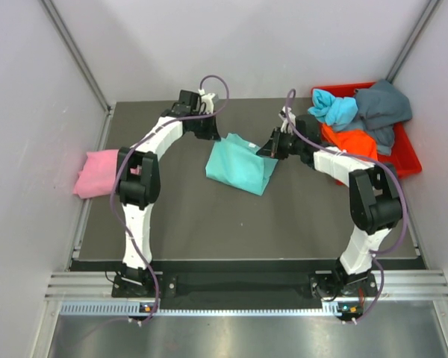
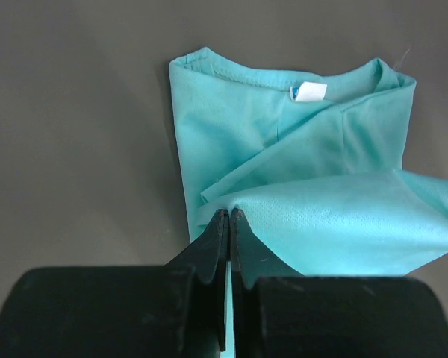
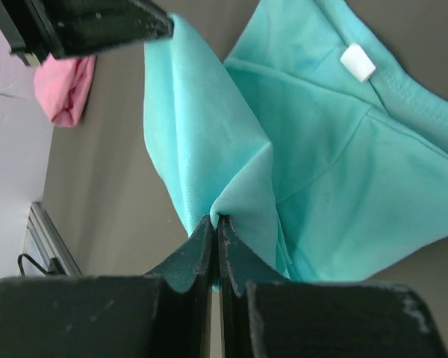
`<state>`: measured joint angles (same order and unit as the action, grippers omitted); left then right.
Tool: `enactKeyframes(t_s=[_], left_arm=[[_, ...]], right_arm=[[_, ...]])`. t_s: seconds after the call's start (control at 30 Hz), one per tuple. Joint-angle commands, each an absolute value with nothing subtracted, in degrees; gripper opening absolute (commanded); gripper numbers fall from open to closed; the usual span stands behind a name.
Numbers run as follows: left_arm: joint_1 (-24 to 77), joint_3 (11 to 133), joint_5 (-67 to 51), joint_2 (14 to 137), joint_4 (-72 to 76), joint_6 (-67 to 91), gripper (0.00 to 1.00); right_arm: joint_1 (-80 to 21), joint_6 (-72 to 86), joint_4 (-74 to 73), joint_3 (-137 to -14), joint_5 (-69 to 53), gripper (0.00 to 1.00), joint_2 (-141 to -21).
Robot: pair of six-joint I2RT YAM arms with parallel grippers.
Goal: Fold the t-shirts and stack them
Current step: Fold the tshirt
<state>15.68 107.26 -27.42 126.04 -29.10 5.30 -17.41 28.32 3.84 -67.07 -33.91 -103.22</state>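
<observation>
One teal t-shirt (image 1: 239, 164) lies mid-table (image 1: 209, 224), its longer side running roughly left to right. The left gripper (image 2: 229, 217) and right gripper (image 3: 216, 221) each pinch a raised fold of it. Its white collar tag (image 2: 308, 92) shows no legible writing. One pink t-shirt (image 1: 97, 173) sits at the left edge. One red bin (image 1: 409, 155) at the far right holds three more: light blue (image 1: 336, 108), orange (image 1: 355, 142) and dark grey-blue (image 1: 384, 108).

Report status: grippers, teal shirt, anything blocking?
Both shut: left gripper and right gripper pinching teal shirt. Shirt partly folded, edge lifted. Nothing in the way.
</observation>
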Motion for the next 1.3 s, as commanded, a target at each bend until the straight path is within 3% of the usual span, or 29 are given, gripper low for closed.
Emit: enactKeyframes(t_s=[0.0,0.6,0.97,1.0,1.03,1.1,1.13,1.17,1.23,1.27], left_arm=[[16.6,113.1,-26.5,127.4,-28.4,3.5,0.00],[20.8,124.6,-23.0,136.1,-25.4,2.8,0.00],[21.7,131.4,-17.1,143.3,-21.2,2.8,0.02],[21.7,132.1,-16.9,143.5,-20.4,2.8,0.08],[21.6,132.4,-16.3,144.0,-20.1,3.0,0.35],[22.0,133.8,-12.8,144.1,-19.9,3.1,0.58],[22.1,134.4,-11.4,143.9,-19.7,2.4,0.64],[22.5,135.1,-9.6,143.5,-19.8,2.0,0.77],[22.7,136.8,-5.0,142.0,-19.8,1.7,0.83],[22.7,136.9,-4.1,141.2,-19.9,1.8,0.87]], right_arm=[[-16.7,28.4,4.9,-65.4,-33.3,0.00,-99.7],[-10.9,27.1,4.3,-65.0,-31.5,0.00,-100.0],[-8.4,23.1,3.2,-72.9,-28.8,0.00,-110.3],[-8.4,22.9,3.0,-73.8,-28.3,0.00,-111.1],[-8.4,22.7,2.3,-75.3,-27.2,0.01,-112.4],[-8.4,22.5,2.1,-76.4,-27.0,0.04,-113.2],[-8.5,22.7,1.8,-77.0,-26.9,0.16,-113.5],[-8.5,22.9,1.5,-77.3,-26.5,0.22,-113.5],[-8.5,23.2,0.9,-77.4,-25.8,0.39,-112.4],[-8.5,23.2,0.6,-77.3,-25.1,0.41,-111.8]])
